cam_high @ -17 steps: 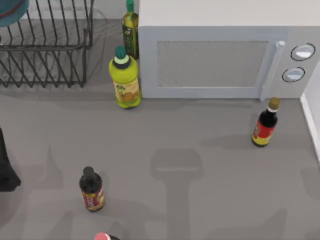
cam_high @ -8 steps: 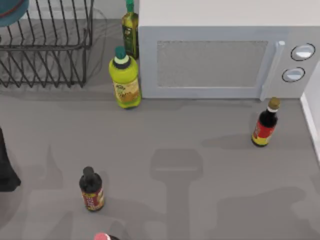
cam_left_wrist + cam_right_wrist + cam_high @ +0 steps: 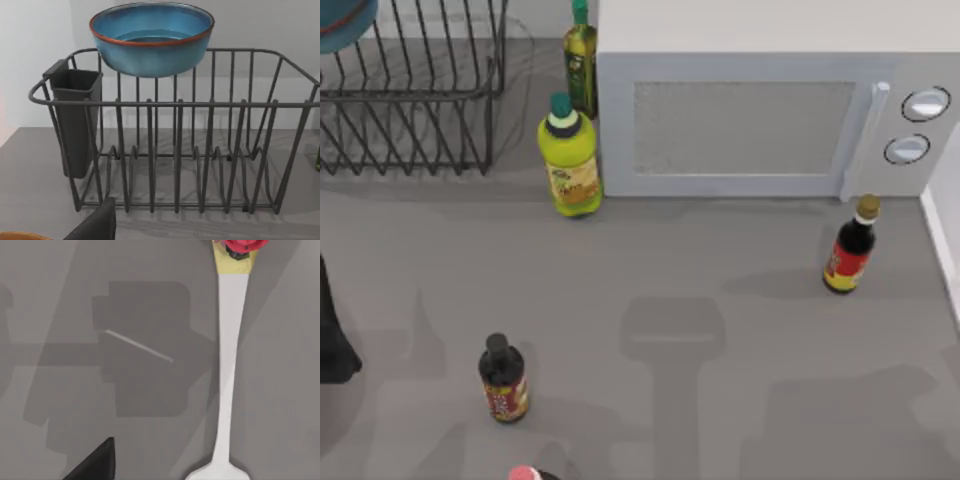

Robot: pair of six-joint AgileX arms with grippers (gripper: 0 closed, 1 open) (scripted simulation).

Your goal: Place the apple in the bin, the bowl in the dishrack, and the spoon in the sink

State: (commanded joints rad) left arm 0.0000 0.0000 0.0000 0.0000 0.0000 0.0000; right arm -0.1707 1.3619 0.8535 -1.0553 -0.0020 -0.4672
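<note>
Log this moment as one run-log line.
bowl: on dishrack top rim | spoon: lying on counter | left arm: at table's left edge

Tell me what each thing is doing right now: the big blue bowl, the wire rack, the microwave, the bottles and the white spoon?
Blue-teal bowl with reddish-brown rim: upright, perched at the rack's back edge.
Dark grey wire dishrack: standing, slots bare.
White microwave: door shut.
Yellow-green bottle: upright, capped.
Dark bottle with red label: upright, capped.
Dark bottle with tan cap: upright.
White spoon: lying flat on the counter.
</note>
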